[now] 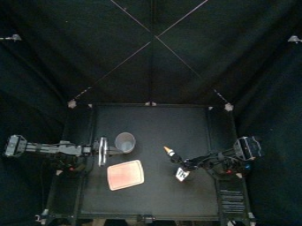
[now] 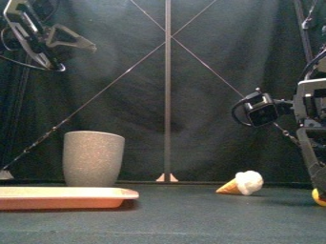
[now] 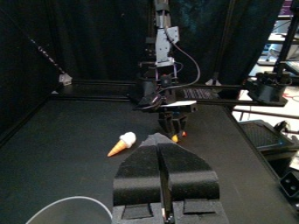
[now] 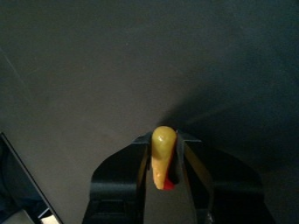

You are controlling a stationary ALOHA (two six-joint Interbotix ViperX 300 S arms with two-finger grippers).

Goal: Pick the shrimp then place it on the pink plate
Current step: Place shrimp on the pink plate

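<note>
Right wrist view: the shrimp [image 4: 163, 157] is a slim yellow curve with a red end. The right pincer [image 4: 165, 144] is closed on its sides. Its long axis runs along the jaws, the yellow end pointing out past their tips and the red end back toward the wrist.

Top view: on the desk [image 1: 165, 201], that pincer sits at 3 o'clock from the centre, well apart from the pink plate [image 1: 125, 177] at 7 o'clock. A grey cup [image 1: 125, 141] stands at 11 o'clock and an ice-cream cone toy [image 1: 169, 151] lies at 2 o'clock. The left pincer [image 1: 104, 150] is at 9 o'clock.

Front view: an orange-yellow bit shows low at 4 o'clock of the cone; whether it touches the desk is unclear.

Left wrist view: the left pincer's jaws are pressed together and hold nothing.
</note>
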